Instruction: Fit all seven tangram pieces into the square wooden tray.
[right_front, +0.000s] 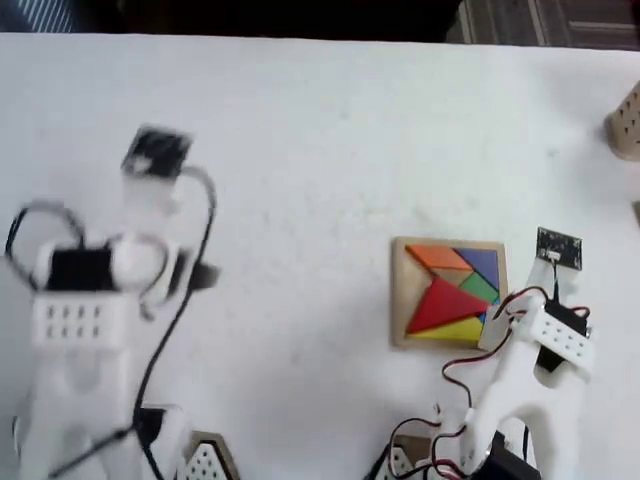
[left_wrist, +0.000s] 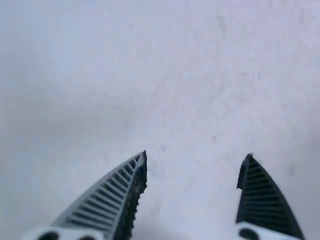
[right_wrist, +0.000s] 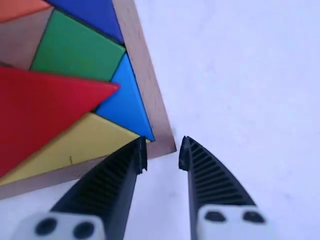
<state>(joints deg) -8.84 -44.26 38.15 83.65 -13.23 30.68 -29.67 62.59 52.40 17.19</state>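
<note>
The square wooden tray (right_front: 400, 290) lies right of the table's middle and holds several coloured pieces. Among them are an orange piece (right_front: 437, 256), a dark blue triangle (right_wrist: 95, 15), a green square (right_wrist: 75, 47), a light blue triangle (right_wrist: 125, 105), a big red triangle (right_wrist: 40, 110) and a yellow triangle (right_wrist: 75, 145). A bare wooden patch (right_wrist: 17, 42) shows between the orange and red pieces. My right gripper (right_wrist: 162, 150) is narrowly open, its fingertips on either side of the tray's near right corner (right_wrist: 167, 145). My left gripper (left_wrist: 195, 160) stands wide open over bare table, far left of the tray.
The left arm (right_front: 85, 270) with its looping cable stands at the table's left. The right arm (right_front: 545, 345) rises from the front edge beside red and black wires (right_front: 455, 375). A pegged wooden object (right_front: 625, 125) sits at the far right edge. White tabletop lies between the arms.
</note>
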